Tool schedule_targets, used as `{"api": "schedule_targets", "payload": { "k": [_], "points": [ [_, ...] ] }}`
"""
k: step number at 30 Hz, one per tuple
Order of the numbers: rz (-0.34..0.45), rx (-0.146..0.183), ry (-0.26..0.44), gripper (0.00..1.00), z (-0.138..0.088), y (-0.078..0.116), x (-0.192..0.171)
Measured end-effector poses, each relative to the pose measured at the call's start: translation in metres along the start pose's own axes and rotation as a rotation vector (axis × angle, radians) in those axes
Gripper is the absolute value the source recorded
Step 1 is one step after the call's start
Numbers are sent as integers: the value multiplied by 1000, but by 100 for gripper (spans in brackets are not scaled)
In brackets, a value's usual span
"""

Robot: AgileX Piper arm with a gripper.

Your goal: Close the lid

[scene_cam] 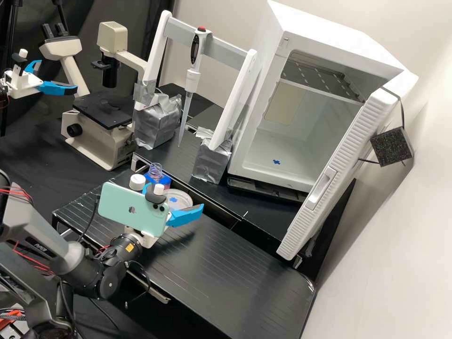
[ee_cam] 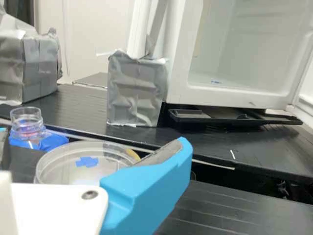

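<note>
Gripper [scene_cam: 176, 195]: jaws spread wide, by that clear round dish [scene_cam: 180, 200] | open-necked bottle [scene_cam: 158, 178]: beyond dish, leftward | white cap [scene_cam: 137, 181]: left of bottle

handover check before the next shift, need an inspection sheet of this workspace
Surface: black bench top, grooved
Job's things: bottle with its neck uncapped; white cap beside it; clear round dish with a blue mark
Clutter: microscope; pipette hanging upright in a taped stand
Gripper: gripper open at the dish; contact cannot be told
Cables: red wires loose along the arm
Surroundings: white cabinet, door ajar wide
</note>
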Motion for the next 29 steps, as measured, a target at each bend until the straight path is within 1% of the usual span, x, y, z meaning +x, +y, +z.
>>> {"api": "schedule_targets", "payload": {
  "k": [2, 3, 5, 6, 7, 9, 11, 13, 14, 15, 16, 18, 22, 24, 29],
  "points": [
    [14, 1, 3, 100, -2, 2, -1],
    [19, 7, 9, 100, -4, 3, -2],
    [33, 2, 19, 100, -7, 4, -3],
    [44, 0, 33, 100, -10, 5, -3],
    [59, 6, 48, 100, -13, 6, -2],
    [100, 35, 78, 100, -18, 7, 0],
    [124, 61, 129, 100, -28, 5, 5],
    [163, 93, 161, 100, -36, 3, 11],
    [191, 113, 163, 100, -38, 3, 12],
    [200, 130, 171, 100, -41, 1, 15],
    [201, 137, 170, 100, -43, -1, 16],
    [192, 164, 168, 100, -47, -6, 25],
    [197, 195, 152, 100, -50, -6, 38],
    [205, 204, 140, 100, -50, -6, 44],
    [218, 213, 103, 100, -47, -6, 53]
  ]
}}
